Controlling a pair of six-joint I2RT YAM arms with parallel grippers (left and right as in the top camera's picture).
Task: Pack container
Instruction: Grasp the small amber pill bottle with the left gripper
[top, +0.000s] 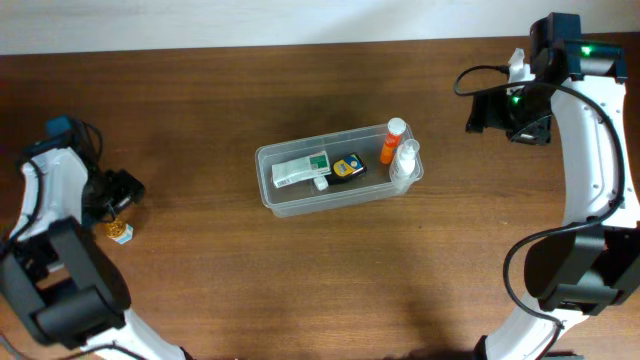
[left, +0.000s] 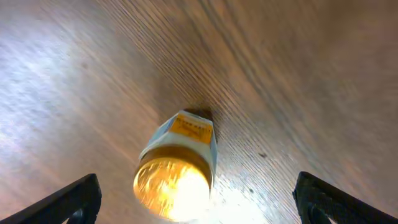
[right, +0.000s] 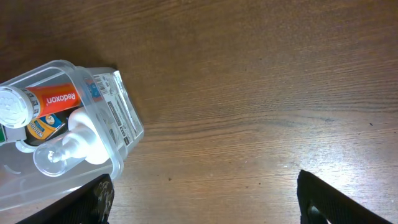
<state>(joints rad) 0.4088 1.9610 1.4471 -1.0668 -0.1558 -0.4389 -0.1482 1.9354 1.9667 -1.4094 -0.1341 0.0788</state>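
Downward, the left gripper (left: 199, 200) hangs spread above a small jar (left: 178, 167).

Plan of the desk (top: 300, 290). The container (top: 300, 203) sits at the centre, its long side running left to right. Inside it, the box (top: 300, 170) lies at the left, the flat packet (top: 349, 168) in the middle, and the tube (top: 393, 142) and the pump bottle (top: 404, 160) at the right end, the tube behind the bottle. The small jar (top: 120, 232) rests on the desk at the far left, well apart from the container and just before the left pincer (top: 122, 198). The right pincer (top: 520, 125) is at the rear right, well apart from the container.
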